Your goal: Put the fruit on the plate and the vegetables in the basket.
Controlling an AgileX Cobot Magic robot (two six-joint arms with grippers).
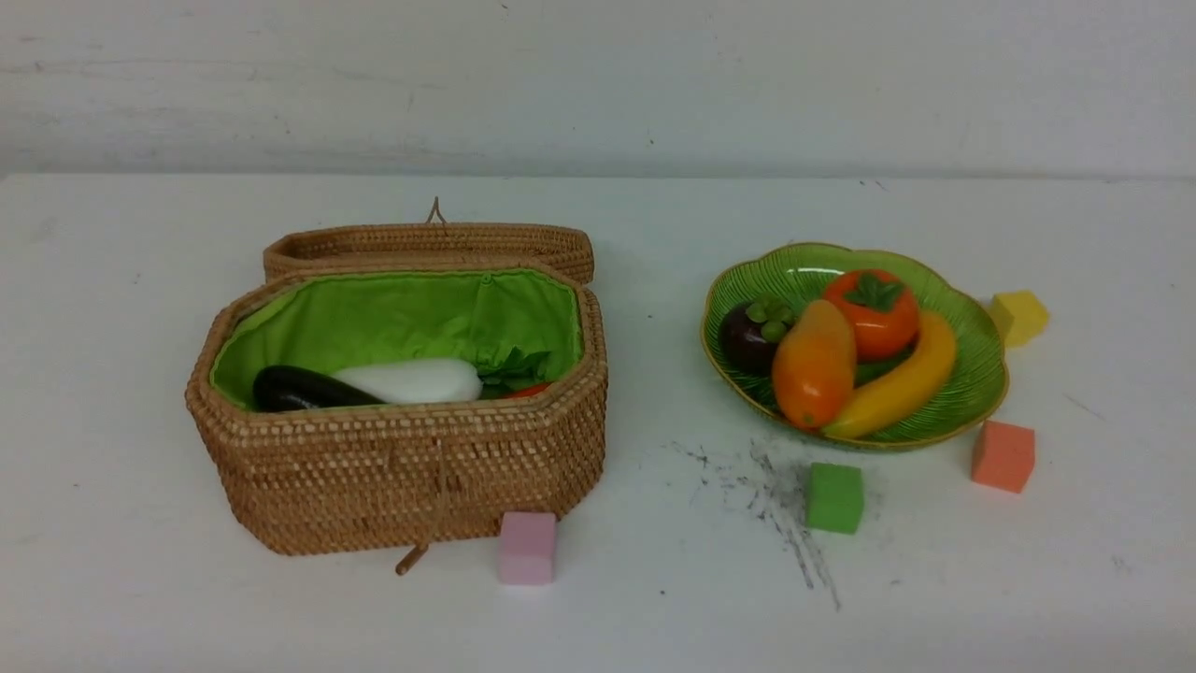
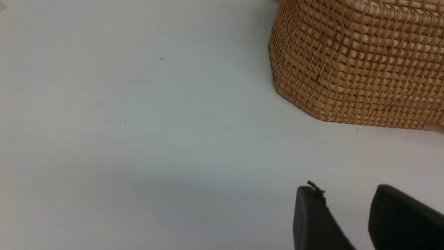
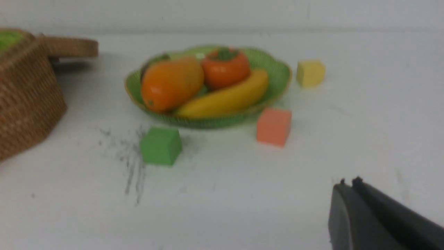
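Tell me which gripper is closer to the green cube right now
Right. The right gripper sits near the green cube, in its own camera view; the left gripper is beside the basket, farther off.

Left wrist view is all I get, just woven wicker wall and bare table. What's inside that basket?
Observer: A slim dark-purple eggplant lies in the brown woven wicker basket, beside a white radish.
Operator: Carrot too?
Observer: Only a sliver of red-orange carrot shows above the rim.
Operator: Fruit?
Observer: Banana, persimmon, mango and mangosteen sit on the green ribbed plate.
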